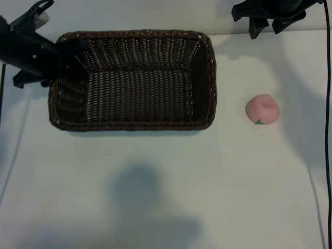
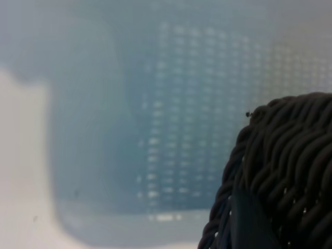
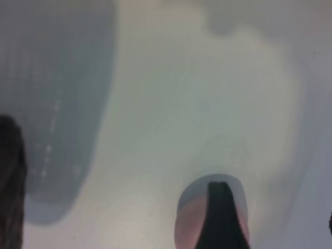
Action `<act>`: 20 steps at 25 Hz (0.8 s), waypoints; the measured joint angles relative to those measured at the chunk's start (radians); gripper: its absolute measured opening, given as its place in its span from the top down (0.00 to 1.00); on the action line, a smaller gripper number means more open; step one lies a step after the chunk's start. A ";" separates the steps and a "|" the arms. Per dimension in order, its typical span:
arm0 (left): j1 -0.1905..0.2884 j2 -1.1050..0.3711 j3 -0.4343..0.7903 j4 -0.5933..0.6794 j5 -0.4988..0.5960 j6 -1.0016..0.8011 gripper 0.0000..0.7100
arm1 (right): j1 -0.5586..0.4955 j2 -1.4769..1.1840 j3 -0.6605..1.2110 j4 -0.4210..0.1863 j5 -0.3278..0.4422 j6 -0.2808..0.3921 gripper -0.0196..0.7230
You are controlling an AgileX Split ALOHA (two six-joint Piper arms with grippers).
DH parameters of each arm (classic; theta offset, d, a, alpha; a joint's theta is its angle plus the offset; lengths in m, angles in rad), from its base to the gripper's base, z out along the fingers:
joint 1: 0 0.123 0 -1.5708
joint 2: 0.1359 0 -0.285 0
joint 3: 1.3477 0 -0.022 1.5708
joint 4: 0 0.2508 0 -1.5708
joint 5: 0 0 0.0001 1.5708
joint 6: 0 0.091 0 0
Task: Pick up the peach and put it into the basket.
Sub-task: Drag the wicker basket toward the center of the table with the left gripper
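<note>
The pale-pink peach (image 1: 262, 109) lies on the white table to the right of the basket, its green leaf bit toward the near side. The dark-brown wicker basket (image 1: 210, 78) stands left of centre with nothing in it. My left gripper (image 1: 70, 54) is at the basket's far-left corner, shut on the braided rim (image 2: 290, 155), with one dark finger (image 2: 249, 223) against the weave. My right gripper (image 1: 265, 28) hangs open at the far right edge, beyond the peach and apart from it. In the right wrist view one of its fingers (image 3: 223, 218) stands in front of the peach (image 3: 188, 228).
A black cable (image 1: 328, 104) runs down the table's right edge. White tabletop (image 1: 155, 197) stretches from the basket and the peach to the near edge, crossed by soft shadows.
</note>
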 joint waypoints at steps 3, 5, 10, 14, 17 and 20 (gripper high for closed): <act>-0.027 0.052 -0.048 -0.002 0.002 -0.001 0.52 | 0.000 0.000 0.000 0.000 0.000 0.000 0.31; -0.049 0.080 -0.076 -0.005 0.007 -0.007 0.52 | 0.000 0.000 0.000 0.000 0.000 0.000 0.31; -0.088 0.146 -0.125 -0.012 0.009 -0.028 0.52 | 0.000 0.000 0.000 0.000 0.000 0.000 0.31; -0.092 0.173 -0.130 -0.012 0.008 -0.049 0.52 | 0.000 0.000 0.000 0.000 0.000 0.000 0.31; -0.092 0.195 -0.130 -0.012 0.006 -0.058 0.52 | 0.000 0.000 0.000 0.000 0.000 -0.001 0.31; -0.093 0.219 -0.130 -0.012 0.006 -0.064 0.52 | 0.000 0.000 0.000 0.000 0.000 -0.001 0.31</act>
